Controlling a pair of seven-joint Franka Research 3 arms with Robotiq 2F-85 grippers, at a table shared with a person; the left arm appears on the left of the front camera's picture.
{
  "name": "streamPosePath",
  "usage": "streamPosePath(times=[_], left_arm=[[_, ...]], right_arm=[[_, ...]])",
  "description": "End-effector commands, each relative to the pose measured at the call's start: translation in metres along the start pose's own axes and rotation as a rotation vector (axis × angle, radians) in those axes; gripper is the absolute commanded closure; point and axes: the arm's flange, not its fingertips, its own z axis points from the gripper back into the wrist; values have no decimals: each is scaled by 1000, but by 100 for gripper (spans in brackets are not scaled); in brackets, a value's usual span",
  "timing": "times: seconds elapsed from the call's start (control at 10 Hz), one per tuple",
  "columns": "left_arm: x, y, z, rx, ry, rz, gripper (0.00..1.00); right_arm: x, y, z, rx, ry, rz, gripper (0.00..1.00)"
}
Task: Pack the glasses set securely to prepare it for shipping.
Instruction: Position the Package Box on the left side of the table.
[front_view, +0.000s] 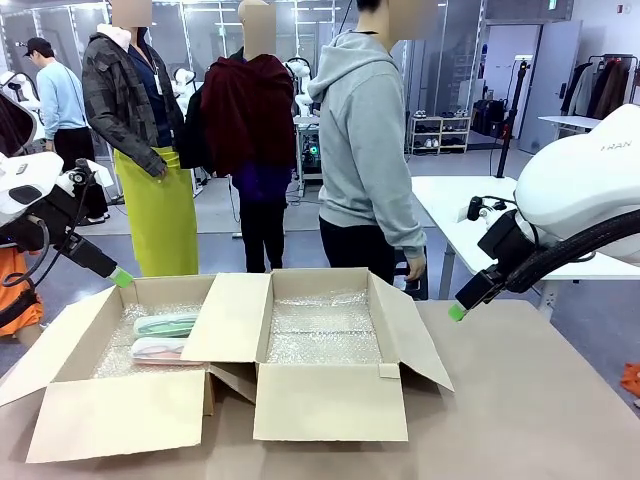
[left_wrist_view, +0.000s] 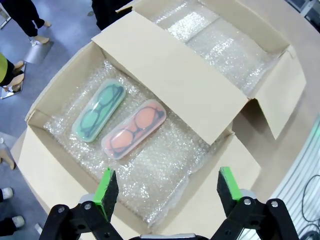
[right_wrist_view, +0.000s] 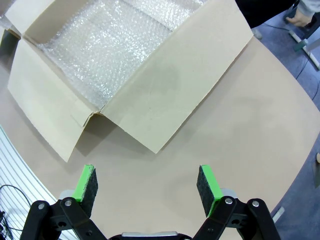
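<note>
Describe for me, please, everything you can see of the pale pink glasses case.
The pale pink glasses case is a small oblong with rounded ends, translucent, so a pair of dark-framed glasses shows through its lid. It is closed and lies flat on the bubble wrap lining the left cardboard box, side by side with the mint green case, close to it. No gripper or hand touches it.

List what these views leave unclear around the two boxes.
- Front view: the pink case and green case are partly hidden by the left box's right flap.
- Right wrist view: the right box is cut off by the top edge.
- Both views: anything under the bubble wrap is covered.
</note>
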Motion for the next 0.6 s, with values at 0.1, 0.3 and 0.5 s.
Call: streamPosePath(times=[0.1,0.3,0.5], left_arm=[[1,-1,3,23,-2,3,0],[1,-1,3,23,-2,3,0],[1,-1,3,23,-2,3,0]], right_arm=[[2,3,1,-1,12,-13,0],[2,3,1,-1,12,-13,0],[2,3,1,-1,12,-13,0]])
